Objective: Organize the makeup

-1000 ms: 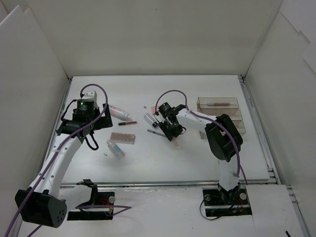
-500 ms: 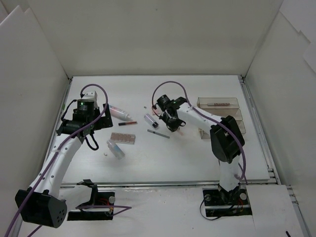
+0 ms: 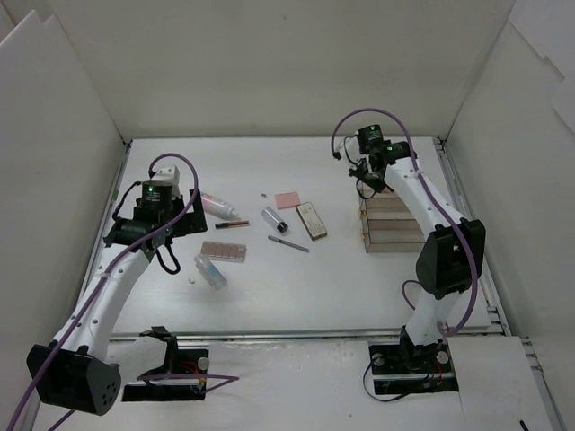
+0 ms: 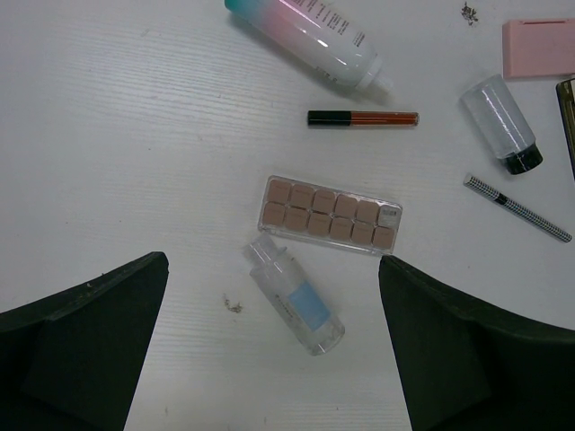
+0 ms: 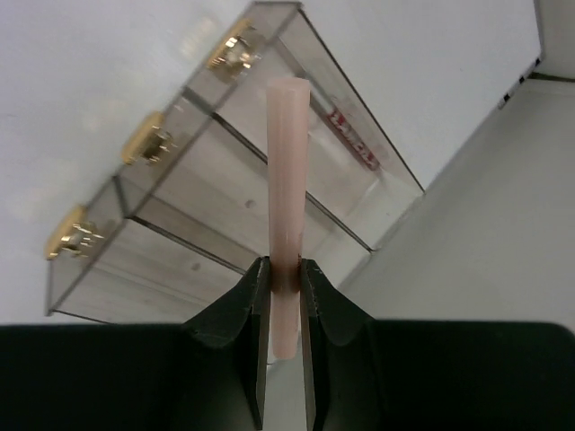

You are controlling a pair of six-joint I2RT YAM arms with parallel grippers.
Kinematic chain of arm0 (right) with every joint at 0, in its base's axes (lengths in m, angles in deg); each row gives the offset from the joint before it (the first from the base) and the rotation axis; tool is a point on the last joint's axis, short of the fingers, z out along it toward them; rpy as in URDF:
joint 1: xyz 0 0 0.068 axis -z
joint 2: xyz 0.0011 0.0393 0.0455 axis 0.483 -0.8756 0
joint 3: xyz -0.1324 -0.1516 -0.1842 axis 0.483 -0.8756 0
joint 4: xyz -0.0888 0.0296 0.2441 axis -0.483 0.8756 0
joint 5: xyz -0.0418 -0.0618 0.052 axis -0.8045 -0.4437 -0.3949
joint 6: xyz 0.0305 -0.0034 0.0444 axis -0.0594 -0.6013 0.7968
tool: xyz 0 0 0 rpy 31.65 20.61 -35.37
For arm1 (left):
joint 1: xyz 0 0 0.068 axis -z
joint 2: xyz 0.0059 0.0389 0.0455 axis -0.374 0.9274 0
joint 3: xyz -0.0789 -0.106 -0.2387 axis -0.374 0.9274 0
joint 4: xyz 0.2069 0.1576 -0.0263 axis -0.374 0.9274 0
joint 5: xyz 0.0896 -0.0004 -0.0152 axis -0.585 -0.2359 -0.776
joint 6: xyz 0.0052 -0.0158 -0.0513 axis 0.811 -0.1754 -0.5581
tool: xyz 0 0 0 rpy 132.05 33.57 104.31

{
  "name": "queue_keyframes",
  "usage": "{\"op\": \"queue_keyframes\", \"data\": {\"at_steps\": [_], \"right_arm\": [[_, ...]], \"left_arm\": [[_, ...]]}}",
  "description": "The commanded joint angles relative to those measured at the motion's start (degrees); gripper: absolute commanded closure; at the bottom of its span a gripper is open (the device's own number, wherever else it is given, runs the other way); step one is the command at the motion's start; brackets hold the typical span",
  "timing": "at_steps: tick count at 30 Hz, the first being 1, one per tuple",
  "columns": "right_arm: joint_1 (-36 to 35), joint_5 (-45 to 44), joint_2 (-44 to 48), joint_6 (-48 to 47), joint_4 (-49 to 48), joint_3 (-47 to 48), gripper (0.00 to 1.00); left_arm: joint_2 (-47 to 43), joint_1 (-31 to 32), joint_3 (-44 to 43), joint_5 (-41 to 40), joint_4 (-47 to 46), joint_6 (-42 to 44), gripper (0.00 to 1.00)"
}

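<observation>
Right gripper pinches a pale pink pencil, long axis pointing away over the clear tiered organizer; it probably sits above the top tray; left gripper gapes wide, holding nothing, over the brown palette.

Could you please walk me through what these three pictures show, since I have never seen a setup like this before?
These are two robot arms bolted at a table's near edge, each ending in a two-finger gripper. The overhead picture looks down from behind them; the other two come from small cameras on each wrist. The right gripper is shut on a pale pink stick, over a clear tiered box that already holds one pencil. The left gripper is open and empty above loose makeup on the table: a pink bottle, a red lip gloss, a brown palette, two clear bottles, a grey pencil and a pink square.
</observation>
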Motion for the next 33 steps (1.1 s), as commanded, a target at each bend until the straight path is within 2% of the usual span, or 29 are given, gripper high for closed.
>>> {"op": "queue_keyframes", "data": {"at_steps": [1, 9, 19, 33], "right_arm": [[3.5, -0.9, -1.5, -9.6, 0.2, 5.4, 1.0], [7.0, -5.9, -8.4, -17.6, -4.6, 6.3, 1.0], [8.3, -9.6, -12.0, -19.5, -13.7, 1.6, 0.98], [8.5, -8.2, -12.2, -24.6, -18.4, -2.2, 0.94]], "left_arm": [[-1.4, 0.2, -0.4, 0.1, -3.0, -0.1, 0.01], [-0.7, 0.2, -1.7, -1.3, -2.0, 0.0, 0.01], [0.7, 0.2, -3.2, -3.4, -1.1, 1.1, 0.01], [2.3, 0.2, -3.9, -3.6, -0.8, 0.6, 0.01]]}}
